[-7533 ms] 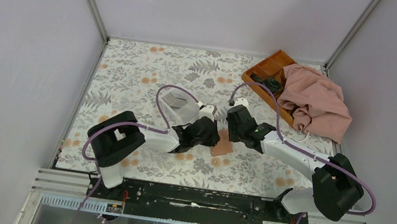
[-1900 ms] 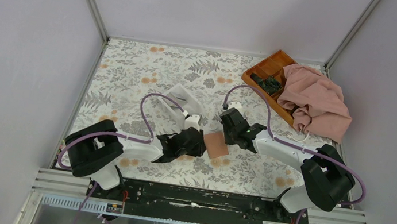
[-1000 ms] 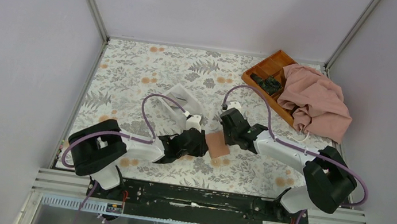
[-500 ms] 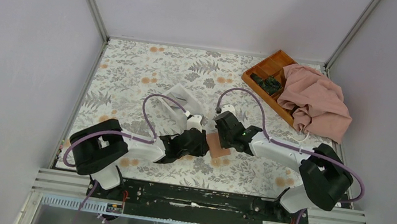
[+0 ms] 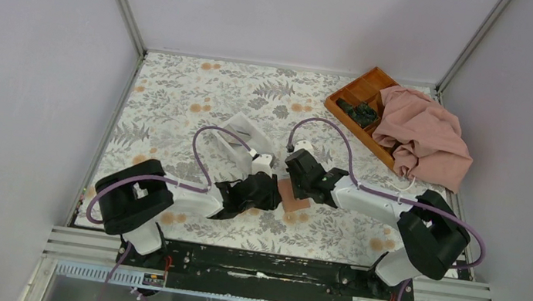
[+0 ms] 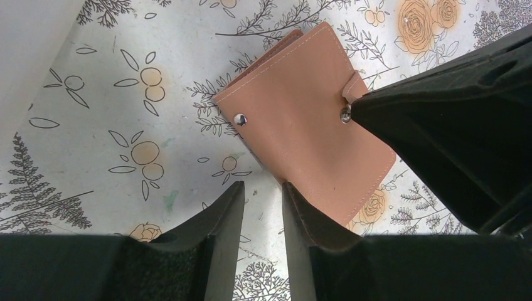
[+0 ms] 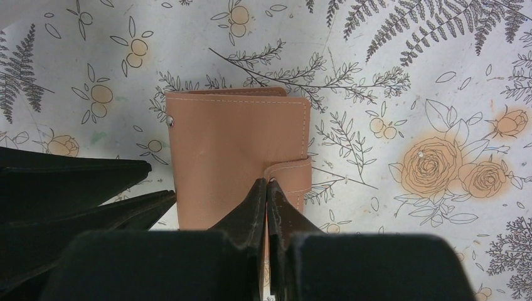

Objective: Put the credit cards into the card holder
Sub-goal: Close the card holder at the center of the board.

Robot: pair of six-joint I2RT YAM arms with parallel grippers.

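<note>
Two arms meet over the middle of the table. Since half a second ago, the right gripper (image 7: 268, 183) has slid slightly left over the flat tan leather bifold card holder (image 6: 301, 132). The holder has not shifted and lies folded near the front middle. The right jaws are pressed together at its strap tab; we cannot tell if they pinch it. The left gripper (image 6: 261, 193) is unchanged, parted and empty, just beside the holder.

Surface: floral-print tablecloth (image 5: 200, 95). Far right, an orange compartment tray (image 5: 365, 89) lies half under a pink cloth (image 5: 425, 136). A white box (image 5: 238, 133) sits behind the left arm. Pale lilac walls (image 5: 297, 14).
</note>
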